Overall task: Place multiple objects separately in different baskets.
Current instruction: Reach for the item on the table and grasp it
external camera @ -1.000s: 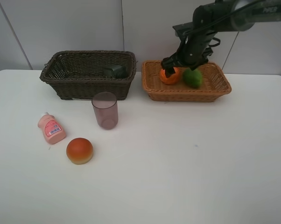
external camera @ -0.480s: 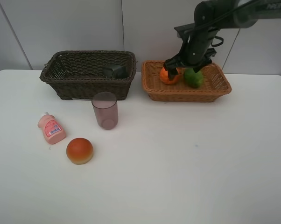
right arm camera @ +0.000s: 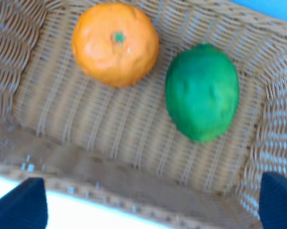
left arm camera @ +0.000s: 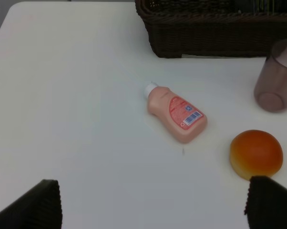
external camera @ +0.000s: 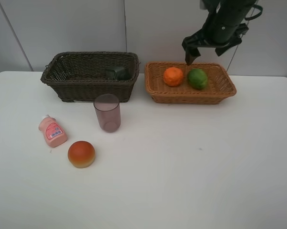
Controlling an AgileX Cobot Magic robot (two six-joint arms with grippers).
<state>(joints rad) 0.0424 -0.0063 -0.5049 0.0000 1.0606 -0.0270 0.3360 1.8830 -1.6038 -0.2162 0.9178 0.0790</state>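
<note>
My right fingers [right arm camera: 24,202] stand wide and empty above the tan basket [external camera: 191,98], where orange [external camera: 173,76] and green fruit [external camera: 197,78] lie side by side. My left fingers [left arm camera: 38,202], wide too, hover near bottle [left arm camera: 178,113] and bun [left arm camera: 256,153]. I'd clear the rim fully before swinging away. The dark basket [external camera: 86,88] hides most of 1 grey thing [external camera: 117,73].

Taking twelve o'clock as straight ahead of the left gripper [left arm camera: 153,183], its fingertips [left arm camera: 43,198] stood wide apart over the white table [left arm camera: 76,95]. A pink squat bottle [left arm camera: 177,113] lay on its side near twelve, its cap pointing to ten. A red-orange bun [left arm camera: 256,153] sat toward three, a translucent purple cup [left arm camera: 277,78] at two, and a dark brown wicker basket [left arm camera: 215,33] at one.
</note>
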